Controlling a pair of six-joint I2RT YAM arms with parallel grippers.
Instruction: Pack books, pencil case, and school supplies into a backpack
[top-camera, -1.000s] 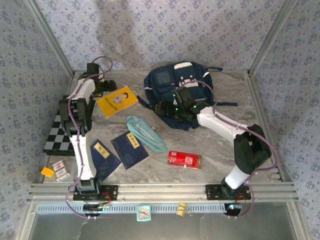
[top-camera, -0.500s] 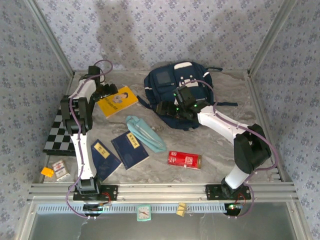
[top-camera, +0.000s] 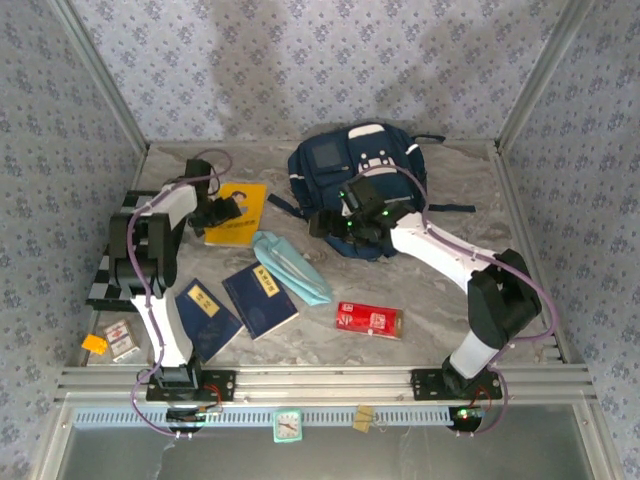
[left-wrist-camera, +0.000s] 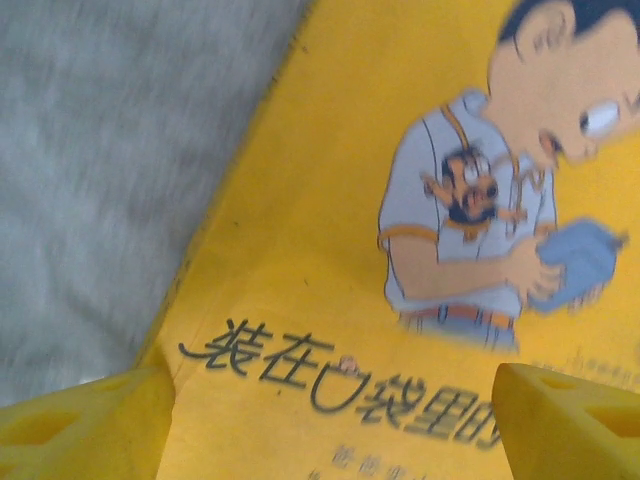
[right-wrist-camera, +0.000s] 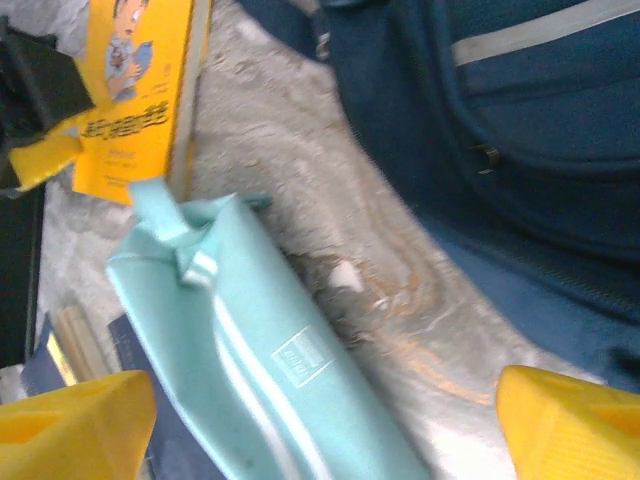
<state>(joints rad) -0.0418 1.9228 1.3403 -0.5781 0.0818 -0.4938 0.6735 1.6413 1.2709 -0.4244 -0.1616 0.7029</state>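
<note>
I think I am on the first step: picking up the yellow book (left-wrist-camera: 300, 250). My left gripper (left-wrist-camera: 330, 425) hangs right over it, fingers spread wide, holding nothing. My right gripper (right-wrist-camera: 320, 430) is wide and empty too, near the pencil case (right-wrist-camera: 250, 350), just beside the backpack (top-camera: 325, 160).

Next I must go down and pinch the book's edge. It lies flat and thin, so that may be tricky.

I count three books: the yellow one, the left navy book (top-camera: 208, 315) and the right navy book (top-camera: 260, 298). There is one pencil case, one red box (top-camera: 368, 319) and one backpack. All of them lie on the table (top-camera: 440, 290), and nothing looks packed yet.

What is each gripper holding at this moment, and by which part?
Nothing is held. The left gripper stands open over the yellow book, and the right gripper is open near the pencil case.
</note>
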